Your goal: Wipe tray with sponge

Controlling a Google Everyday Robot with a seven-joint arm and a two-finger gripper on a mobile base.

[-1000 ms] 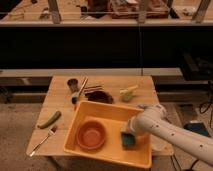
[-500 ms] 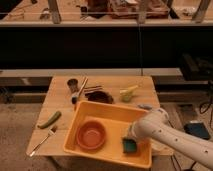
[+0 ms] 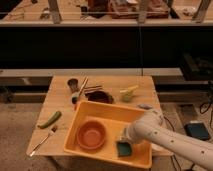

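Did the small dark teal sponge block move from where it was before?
Yes. The teal sponge, at the gripper, slid toward the near rim of the rectangular yellow-orange plastic tray.

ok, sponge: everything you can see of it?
The sponge is a small, dark teal, squarish block held by the gripper in the yellow-orange tray, near its front right corner. The orange bowl sits beside it, apart. The gripper is right above it, touching and hiding its upper edge.

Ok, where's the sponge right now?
In the camera view, the sponge is held in the tray's near right corner, right of the orange bowl, directly under the gripper.
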